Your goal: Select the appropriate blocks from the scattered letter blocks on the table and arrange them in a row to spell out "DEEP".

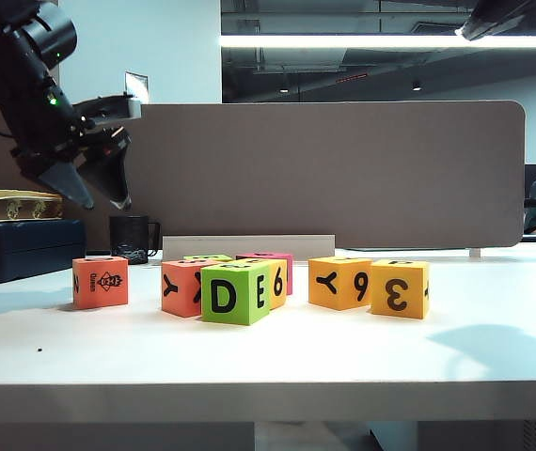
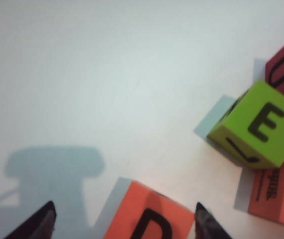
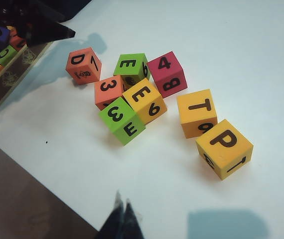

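Note:
A red-orange cube (image 1: 100, 282) stands alone at the left of the table (image 1: 277, 352); it shows a D on top in the left wrist view (image 2: 149, 221). My left gripper (image 1: 96, 195) hangs open well above it, the cube lying below and between the fingertips (image 2: 47, 211). To its right sit a red-orange cube with Y (image 1: 182, 287), a lime-green D/E cube (image 1: 236, 293), a yellow cube with 6 (image 1: 277, 282), a pink cube (image 1: 270, 257), an amber Y/6 cube (image 1: 339, 282) and an amber cube with 3 (image 1: 400, 287). My right gripper (image 3: 123, 205) is shut and empty, high above the table's near side.
A brown divider panel (image 1: 324, 169) closes off the back of the table. A black mug (image 1: 132, 237) and a dark blue box (image 1: 23, 246) stand at the back left. A tray of small blocks (image 3: 2, 64) lies on the table's left side.

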Controlling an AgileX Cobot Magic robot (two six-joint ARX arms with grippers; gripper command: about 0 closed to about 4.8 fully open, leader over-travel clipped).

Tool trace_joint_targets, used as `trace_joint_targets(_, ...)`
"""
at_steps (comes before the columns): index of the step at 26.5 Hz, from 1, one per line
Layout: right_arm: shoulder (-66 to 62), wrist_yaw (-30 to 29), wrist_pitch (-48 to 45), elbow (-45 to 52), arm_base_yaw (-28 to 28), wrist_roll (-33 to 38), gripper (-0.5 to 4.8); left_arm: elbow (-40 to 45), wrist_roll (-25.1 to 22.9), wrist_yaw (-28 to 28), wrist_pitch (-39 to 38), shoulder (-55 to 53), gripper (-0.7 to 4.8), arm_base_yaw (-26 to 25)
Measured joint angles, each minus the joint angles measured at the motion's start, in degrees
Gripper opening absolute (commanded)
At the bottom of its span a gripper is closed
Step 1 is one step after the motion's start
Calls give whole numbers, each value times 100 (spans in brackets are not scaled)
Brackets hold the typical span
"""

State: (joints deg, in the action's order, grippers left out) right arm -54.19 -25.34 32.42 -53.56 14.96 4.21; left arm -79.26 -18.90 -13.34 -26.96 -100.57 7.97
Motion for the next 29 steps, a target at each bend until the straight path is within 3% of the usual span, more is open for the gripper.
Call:
trace_joint_targets(6,-2,0,2,-4,0,0,-6,0,-566,15,-260,-127,382,79)
trace_joint_targets(11,-4,0,4,-4,0,0,-6,0,-1266,-37,-422,-363,470,92)
trace_joint_targets(19,-4,0,116,-4,0,0,-6,2,-1558,-52,-413,-793,465,96)
trace_joint_targets(20,-4,0,129,-4,0,0,-6,2,-1554,-52,-413,-839,454,96)
trace_joint_targets(24,-4,0,153,-4,0,0,-6,11,-1471,15,-437,-951,317,96)
trace_joint_targets(29,-4,0,149,-4,0,-2,-5,-2,-863,70,-422,-940,304,98)
